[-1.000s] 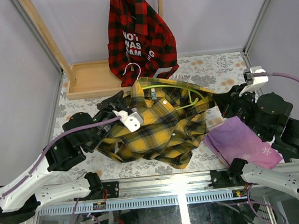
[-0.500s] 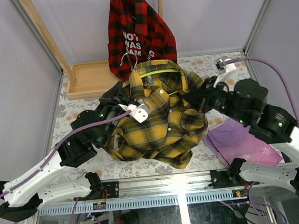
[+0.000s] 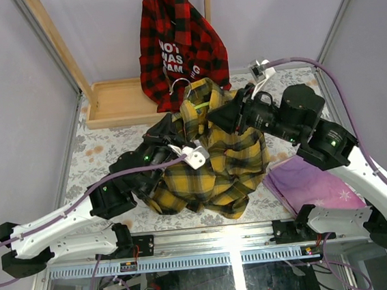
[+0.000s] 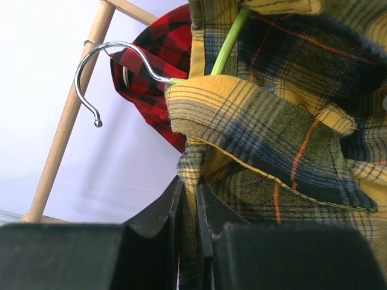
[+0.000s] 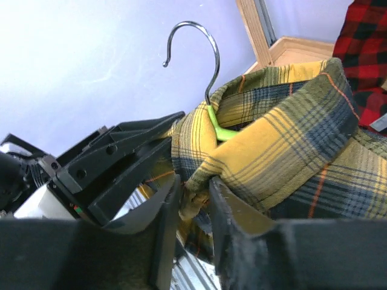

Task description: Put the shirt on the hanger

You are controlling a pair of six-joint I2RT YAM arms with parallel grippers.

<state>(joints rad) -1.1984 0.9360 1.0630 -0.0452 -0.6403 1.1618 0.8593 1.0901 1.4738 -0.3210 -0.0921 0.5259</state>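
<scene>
The yellow and dark plaid shirt (image 3: 215, 156) is partly lifted off the table, its collar bunched high between both arms and its body lying mostly on the table. The lime-green hanger (image 4: 230, 41) runs inside the collar, and its silver hook (image 3: 179, 83) sticks out above it. My left gripper (image 3: 172, 126) is shut on the shirt's front edge (image 4: 190, 193) just below the collar. My right gripper (image 3: 217, 119) is shut on the collar edge (image 5: 196, 193) from the other side. The hanger's green neck (image 5: 219, 130) and hook (image 5: 193, 45) show in the right wrist view.
A red-and-black plaid shirt (image 3: 180, 43) with white lettering hangs on the wooden rack (image 3: 57, 41) at the back. The rack's wooden tray (image 3: 117, 101) lies at back left. A purple cloth (image 3: 310, 185) lies at the right front.
Both grippers have risen and moved together toward the middle, lifting the collar and hanger off the table. The shirt was already bunched, and most of its body still lies on the table.
</scene>
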